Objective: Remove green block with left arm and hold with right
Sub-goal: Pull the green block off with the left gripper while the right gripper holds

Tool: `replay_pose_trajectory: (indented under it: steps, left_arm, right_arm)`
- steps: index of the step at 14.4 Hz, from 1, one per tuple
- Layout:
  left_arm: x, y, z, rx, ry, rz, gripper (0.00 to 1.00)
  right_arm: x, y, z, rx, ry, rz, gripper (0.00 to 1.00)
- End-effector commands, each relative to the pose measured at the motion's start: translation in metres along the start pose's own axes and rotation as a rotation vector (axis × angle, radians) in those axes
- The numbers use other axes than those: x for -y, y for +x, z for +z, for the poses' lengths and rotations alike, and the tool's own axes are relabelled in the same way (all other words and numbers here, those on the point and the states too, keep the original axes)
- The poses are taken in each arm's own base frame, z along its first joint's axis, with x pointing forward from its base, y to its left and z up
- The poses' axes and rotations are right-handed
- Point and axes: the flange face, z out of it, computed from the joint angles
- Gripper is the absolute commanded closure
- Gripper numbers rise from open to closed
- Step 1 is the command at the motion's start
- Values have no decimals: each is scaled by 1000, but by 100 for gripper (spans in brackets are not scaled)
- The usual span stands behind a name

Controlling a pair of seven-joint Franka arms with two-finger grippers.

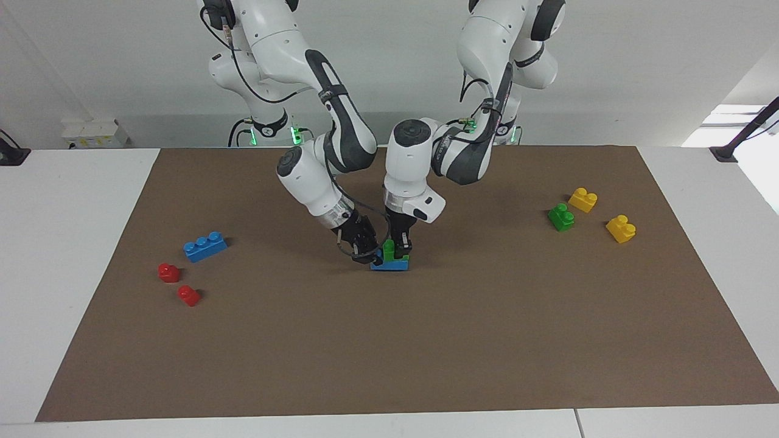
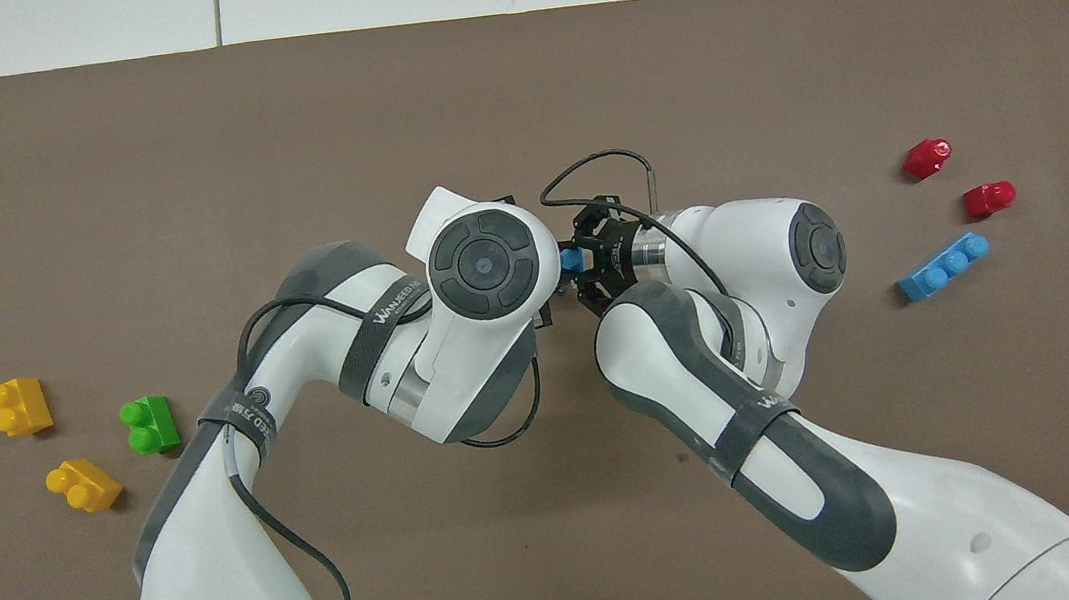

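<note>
A green block [image 1: 388,249] sits on top of a blue brick [image 1: 391,265] at the middle of the brown mat. My left gripper [image 1: 400,248] comes straight down on the green block, and its fingers close on the block's sides. My right gripper [image 1: 367,250] reaches in slanted from the right arm's end of the table and grips the end of the blue brick at mat level. In the overhead view my left wrist hides the green block. Only a bit of the blue brick [image 2: 572,258] shows there, next to my right gripper [image 2: 593,259].
A twin green brick [image 1: 561,217] and two yellow bricks [image 1: 582,199] [image 1: 621,229] lie toward the left arm's end. A blue three-stud brick [image 1: 204,246] and two red pieces [image 1: 168,272] [image 1: 188,295] lie toward the right arm's end.
</note>
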Motion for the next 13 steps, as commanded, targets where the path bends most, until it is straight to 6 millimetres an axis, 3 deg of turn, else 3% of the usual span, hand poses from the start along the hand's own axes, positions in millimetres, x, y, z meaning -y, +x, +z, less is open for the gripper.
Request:
replay_pose_trajectory:
  steps: [1, 8, 13]
  left_arm:
    - [11, 8, -20, -26, 19, -18, 100]
    - [7, 27, -40, -59, 41, 13, 100]
    - [-19, 62, -38, -76, 52, 77, 100]
  right_arm:
    - [15, 4, -3, 15, 37, 24, 100]
    - [15, 4, -2, 15, 37, 23, 100]
    - [14, 4, 0, 12, 39, 22, 100]
